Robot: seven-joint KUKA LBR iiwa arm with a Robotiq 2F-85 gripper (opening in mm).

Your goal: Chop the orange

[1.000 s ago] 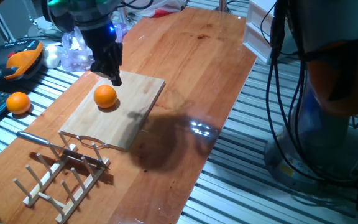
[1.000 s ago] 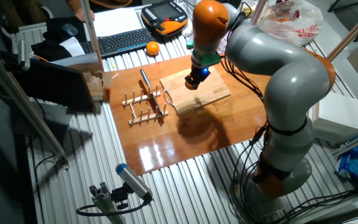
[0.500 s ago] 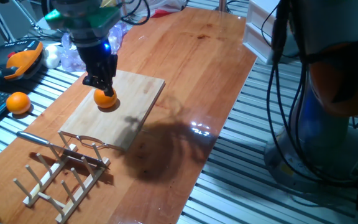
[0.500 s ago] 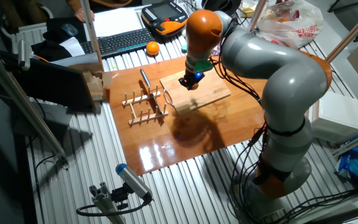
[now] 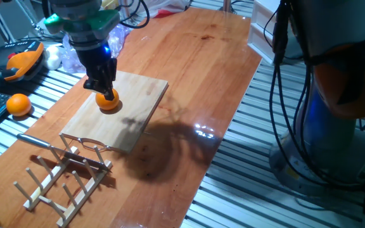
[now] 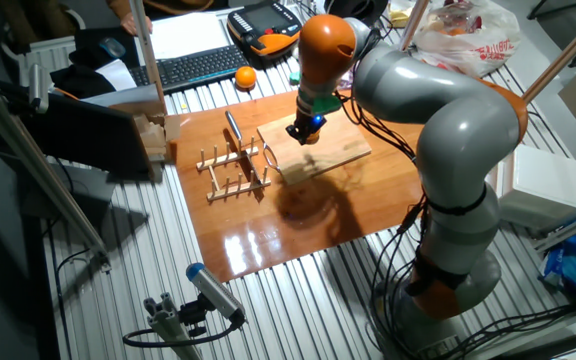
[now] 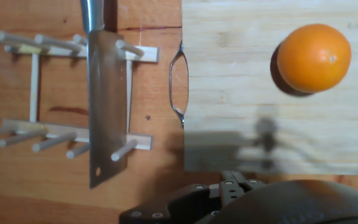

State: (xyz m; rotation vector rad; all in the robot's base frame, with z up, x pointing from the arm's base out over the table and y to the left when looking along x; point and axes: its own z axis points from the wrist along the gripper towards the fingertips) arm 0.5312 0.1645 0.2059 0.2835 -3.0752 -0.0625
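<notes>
The orange (image 5: 109,101) sits whole on the wooden cutting board (image 5: 135,107), near its far left part. My gripper (image 5: 99,83) hangs well above and to one side of it, fingertips clear of its top; they do not touch. The fingers look pressed together and hold nothing. In the hand view the orange (image 7: 314,57) lies at the upper right on the board (image 7: 241,93), and only the gripper's dark body shows at the bottom edge. In the other fixed view the gripper (image 6: 301,128) covers the orange.
A knife (image 7: 104,106) lies across a wooden peg rack (image 5: 62,174) in front of the board. A second orange (image 5: 18,104) lies off the table to the left, near an orange-and-black device (image 5: 23,61). Plastic bags sit behind the board.
The gripper has moved left and down a little, staying high above the board. The orange has not moved.
</notes>
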